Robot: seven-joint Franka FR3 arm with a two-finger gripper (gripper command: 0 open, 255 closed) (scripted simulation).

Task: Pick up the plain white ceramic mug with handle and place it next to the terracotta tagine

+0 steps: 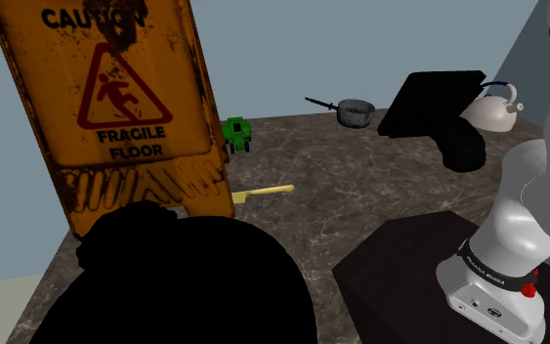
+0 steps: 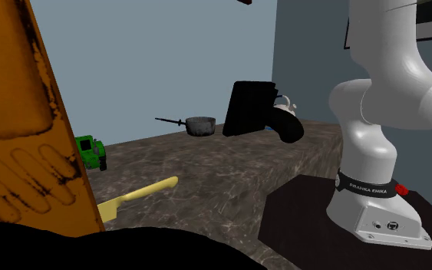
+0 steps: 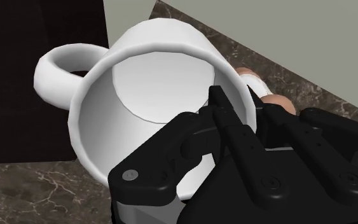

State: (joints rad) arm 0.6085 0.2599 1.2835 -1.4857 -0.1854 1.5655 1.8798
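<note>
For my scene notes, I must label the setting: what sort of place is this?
Probably a kitchen counter: a dark marbled worktop carries a saucepan and a white kettle, and the end effector clasps a white mug.

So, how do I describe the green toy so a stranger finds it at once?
Find the tall orange caution sign on the dark marbled counter. Beside its edge, on the shoulder view's right, stands a green toy tractor. It is the only green thing; the yellow utensil nearby lies flat.
</note>
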